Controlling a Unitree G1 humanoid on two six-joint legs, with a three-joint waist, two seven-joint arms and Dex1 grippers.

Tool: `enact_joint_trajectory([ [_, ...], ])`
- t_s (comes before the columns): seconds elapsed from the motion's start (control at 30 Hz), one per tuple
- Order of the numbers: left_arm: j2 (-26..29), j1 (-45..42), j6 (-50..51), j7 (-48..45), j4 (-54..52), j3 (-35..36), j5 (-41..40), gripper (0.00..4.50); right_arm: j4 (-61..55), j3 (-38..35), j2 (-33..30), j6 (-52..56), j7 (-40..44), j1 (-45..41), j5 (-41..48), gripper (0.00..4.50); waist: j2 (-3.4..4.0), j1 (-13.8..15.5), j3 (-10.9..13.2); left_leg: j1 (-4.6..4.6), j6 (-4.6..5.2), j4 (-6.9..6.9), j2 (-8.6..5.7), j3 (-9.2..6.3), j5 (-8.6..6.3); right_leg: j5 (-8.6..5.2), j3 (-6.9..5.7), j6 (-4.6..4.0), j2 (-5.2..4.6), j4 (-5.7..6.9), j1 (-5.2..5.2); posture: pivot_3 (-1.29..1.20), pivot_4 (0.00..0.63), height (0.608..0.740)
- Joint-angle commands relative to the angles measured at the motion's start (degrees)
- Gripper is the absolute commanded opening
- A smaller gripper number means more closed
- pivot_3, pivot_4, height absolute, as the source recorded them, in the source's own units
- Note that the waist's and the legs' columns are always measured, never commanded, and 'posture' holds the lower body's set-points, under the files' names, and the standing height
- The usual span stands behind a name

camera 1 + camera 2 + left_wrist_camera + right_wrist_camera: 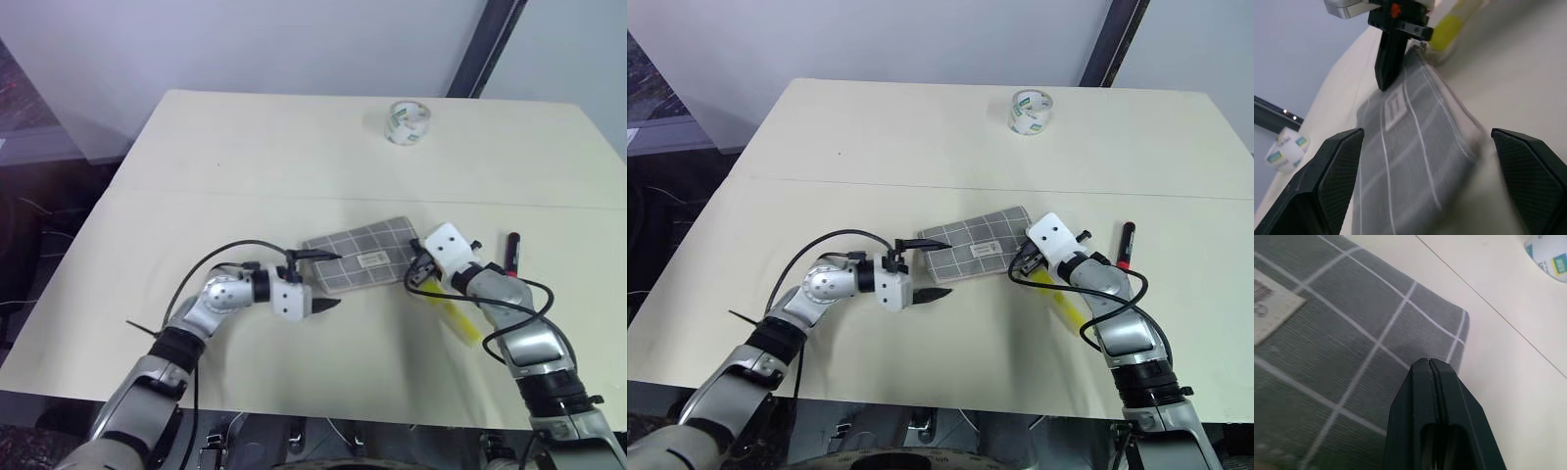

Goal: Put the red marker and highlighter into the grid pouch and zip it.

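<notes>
Grid pouch (365, 255) lies slantwise between spread left end effector (326, 304) and closed right end effector (419, 270).

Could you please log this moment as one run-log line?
left gripper: open, beside grid pouch | right gripper: shut, over pouch | highlighter, red marker: on table

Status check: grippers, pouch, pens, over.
Left gripper open at grid pouch. Right gripper shut on pouch's other end. Highlighter, red marker both outside.
</notes>
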Motion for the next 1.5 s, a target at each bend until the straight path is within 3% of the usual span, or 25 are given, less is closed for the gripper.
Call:
enact_joint_trajectory([
  [0.03, 0.0, -1.8, -0.6, 1.5, 2.9, -1.1, 0.8, 3.11, -2.1, -1.3, -0.2, 0.3, 0.3, -0.1, 0.2, 0.00, 0.00, -0.1, 0.0, 0.00, 0.01, 0.08, 0.00, 0.00, -0.01, 0.00, 0.01, 0.01, 0.01, 0.11, -0.02, 0.00, 0.150, 0.740],
  [0.23, -0.8, -2.4, 1.9, 1.8, 4.4, -1.5, -1.5, 0.24, -3.2, -2.4, -0.2, 0.8, 0.1, 0.2, 0.5, 0.00, 0.00, 0.0, 0.0, 0.00, 0.01, 0.32, 0.04, -0.08, -0.01, -0.01, -0.06, -0.01, 0.03, 0.27, 0.06, 0.00, 0.150, 0.740],
  [0.33, -1.2, -1.8, 3.8, 0.1, 3.3, -1.4, -4.4, 0.06, -4.7, -3.9, 0.7, 1.9, 0.9, 0.5, 3.1, 0.00, 0.00, 0.0, 0.0, 0.00, 0.03, 0.39, 0.04, -0.08, -0.02, -0.01, -0.05, -0.01, 0.03, 0.26, 0.09, 0.00, 0.150, 0.740],
  [0.47, -1.1, -1.7, 6.4, -0.2, 2.4, -0.9, -5.6, 0.00, -7.7, -7.8, 2.3, 4.0, 1.5, -0.4, 8.4, 1.25, 0.00, 0.1, 0.0, -0.01, 0.04, 0.36, 0.05, -0.08, -0.03, 0.00, -0.05, 0.00, 0.03, 0.27, 0.05, 0.00, 0.150, 0.740],
  [0.57, -1.1, -2.2, 8.2, 1.6, 2.6, 0.1, -5.5, 0.00, -9.9, -12.4, 3.5, 6.2, 2.1, -0.6, 14.3, 2.78, 0.00, 0.1, 0.0, -0.02, 0.04, 0.36, 0.04, -0.08, -0.03, 0.00, -0.05, 0.01, 0.03, 0.26, 0.06, 0.00, 0.150, 0.740],
  [0.67, -0.9, -2.7, 9.6, 4.7, 2.7, 0.9, -4.1, 0.00, -11.8, -15.9, 0.4, 8.5, 5.6, 1.5, 18.0, 4.34, -0.01, 0.2, 0.0, -0.02, 0.06, 0.39, 0.04, -0.08, -0.04, 0.00, -0.05, 0.00, 0.02, 0.26, 0.09, 0.00, 0.150, 0.740],
  [0.7, -0.9, -2.7, 9.3, 5.5, 2.6, 0.9, -3.9, 0.00, -12.2, -15.8, -0.7, 9.5, 6.5, 2.2, 18.2, 4.43, -0.02, 0.2, 0.0, -0.02, 0.06, 0.39, 0.04, -0.08, -0.04, 0.00, -0.05, 0.00, 0.02, 0.26, 0.09, 0.00, 0.150, 0.740],
  [0.87, -1.8, -2.5, 11.5, 6.8, 1.8, 0.8, -4.7, 0.00, -11.2, -13.2, -3.8, 10.3, 7.6, 3.9, 15.7, 4.43, -0.02, -0.1, 0.0, -0.02, 0.06, 0.38, 0.08, -0.08, -0.04, -0.02, -0.05, -0.02, 0.02, 0.27, 0.07, 0.00, 0.150, 0.740],
  [1.27, -0.9, -2.2, 11.3, 9.1, 1.3, -0.3, -1.7, 0.00, -2.3, -10.2, -3.8, 17.0, 5.3, -0.2, 12.5, 4.43, -0.03, 0.0, 0.0, -0.04, 0.06, 0.38, 0.09, -0.07, -0.04, -0.03, -0.05, -0.05, 0.02, 0.25, 0.06, 0.00, 0.150, 0.740],
  [1.5, -1.1, -2.1, 11.6, 9.8, 0.6, -0.1, -1.5, 0.00, -2.1, -10.0, -3.5, 19.3, 7.9, -0.4, 14.9, 1.05, -0.03, 0.0, 0.0, -0.04, 0.06, 0.37, 0.10, -0.07, -0.04, -0.04, -0.05, -0.06, 0.02, 0.25, 0.07, 0.00, 0.150, 0.740],
])
